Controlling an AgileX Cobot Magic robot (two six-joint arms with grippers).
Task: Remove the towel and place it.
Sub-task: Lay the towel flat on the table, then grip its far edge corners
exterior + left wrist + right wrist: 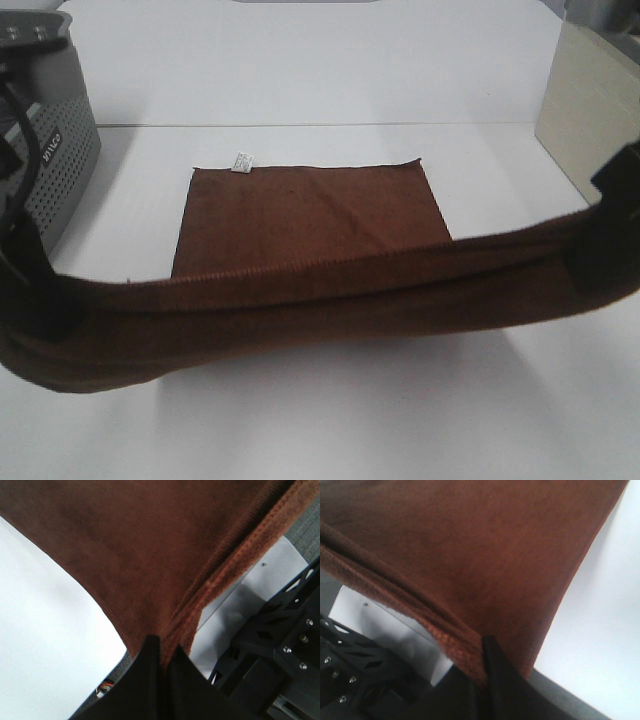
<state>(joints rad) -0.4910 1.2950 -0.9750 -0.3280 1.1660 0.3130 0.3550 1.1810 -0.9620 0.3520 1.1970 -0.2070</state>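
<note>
Aloft, towel (300, 290) stretched across lower frame — left hand (40, 295), right hand (608, 240) each clamping an end, far part on desk (350, 420).

Left gripper (38, 295) clamped on one end of the towel (300, 300). In the wrist view both dark fingers (145, 680) meet at the tips with no gap, and the stitched hem is pinched between them. Left arm (15, 190): dark links and cable run up behind the gripper, mostly cut off by the frame edge. Right gripper (612, 245) clamped the same way on the opposite end, fingers (500, 675) pressed together with the doubled hem caught at the tips. Only its dark outline shows from overhead, arm out of frame. Both grippers point mostly down, cloth stretched taut from one to the other.
</note>
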